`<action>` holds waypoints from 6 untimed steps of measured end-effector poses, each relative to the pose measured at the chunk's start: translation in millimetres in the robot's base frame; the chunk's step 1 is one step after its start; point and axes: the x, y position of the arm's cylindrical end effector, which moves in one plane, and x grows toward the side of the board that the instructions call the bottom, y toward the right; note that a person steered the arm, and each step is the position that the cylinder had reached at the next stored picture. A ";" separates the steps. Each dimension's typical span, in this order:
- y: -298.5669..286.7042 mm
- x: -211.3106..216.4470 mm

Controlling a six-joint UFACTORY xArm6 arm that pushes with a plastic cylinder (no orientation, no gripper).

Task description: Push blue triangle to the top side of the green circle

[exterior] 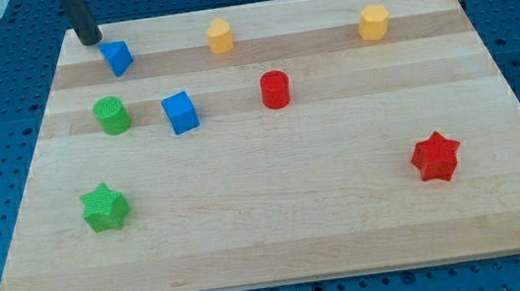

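Note:
The blue triangle [117, 57] lies near the board's top left. The green circle [111, 115] stands below it, a short gap apart and slightly to the view's left. My tip [89, 39] rests on the board just up and to the left of the blue triangle, close to it; I cannot tell whether they touch.
A blue cube [179, 113] sits right of the green circle. A red cylinder [275, 89] stands mid-board. Two yellow blocks [219, 36] [373, 23] lie along the top. A green star [104, 206] is at lower left, a red star [436, 156] at lower right. The wooden board [279, 223] rests on a blue pegboard.

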 end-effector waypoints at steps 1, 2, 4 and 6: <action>28.0 -17.0; 33.0 -17.7; 32.0 28.5; 32.0 121.5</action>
